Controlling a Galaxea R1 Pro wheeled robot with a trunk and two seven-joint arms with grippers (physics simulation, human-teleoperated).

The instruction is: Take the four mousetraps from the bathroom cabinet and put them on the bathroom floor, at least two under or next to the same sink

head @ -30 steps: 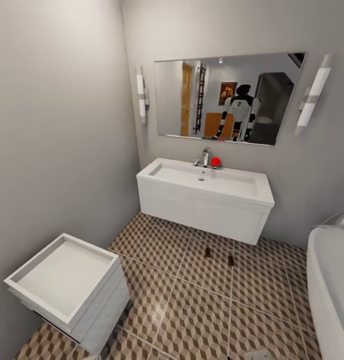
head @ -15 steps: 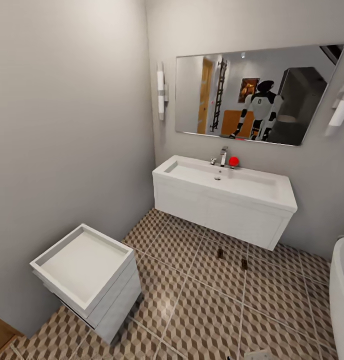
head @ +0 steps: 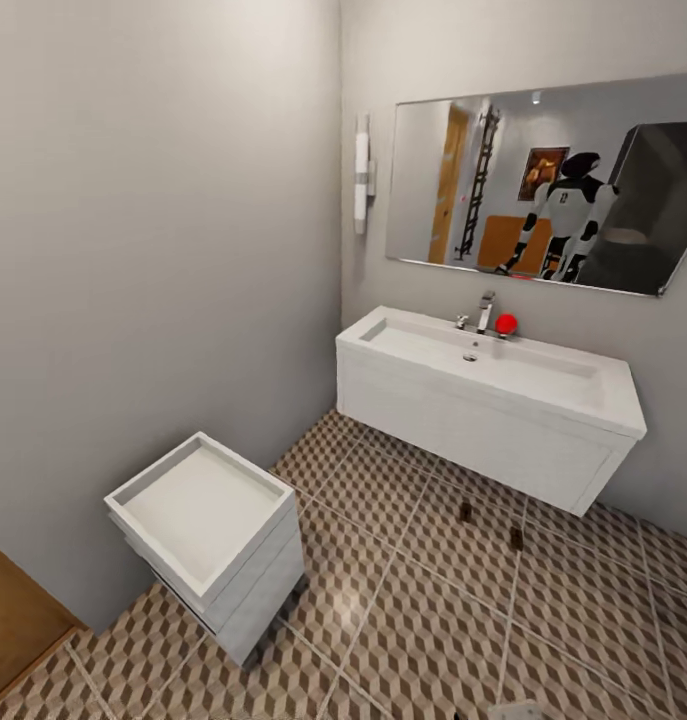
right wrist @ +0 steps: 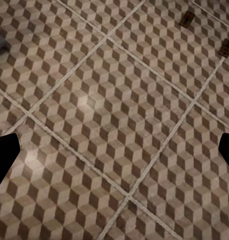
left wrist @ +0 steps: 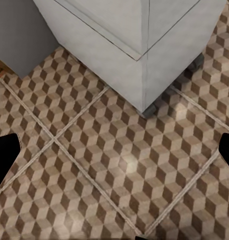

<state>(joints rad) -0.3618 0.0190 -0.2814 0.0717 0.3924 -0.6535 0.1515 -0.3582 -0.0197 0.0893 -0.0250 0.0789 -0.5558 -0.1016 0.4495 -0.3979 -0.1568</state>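
1. orange-brown wood (head: 13,625) shows at the far left edge of the head view, low by the wall; it may be the cabinet, but too little of it shows to be sure.
2. next to the right stands a white unit (head: 208,530) with a tray-like top, on the floor (head: 423,620) of cube-pattern tiles. the left hand (left wrist: 114,160) looks down at this unit's corner. its two dark fingertips sit at opposite edges of the wrist view, spread wide, with nothing between them but tile.
3. further right, the sink (head: 488,385) hangs on the wall under the mirror (head: 543,180), with a red knob (head: 505,323) by the tap.
4. two traps lie on the floor just in front of the sink, near each other: trap one (head: 466,511) and trap two (head: 516,538). the right wrist view picks them up as small dark pieces far off.
5. the right hand (right wrist: 114,155) is also wide open and empty, fingertips at the view's two edges, over bare tile.
6. judgement: two traps look placed by the sink, so two are probably still to be fetched. the step in hand seems to be travelling toward the wood at the left. do it well by clearing the white unit's corner and keeping both hands tucked in and open.
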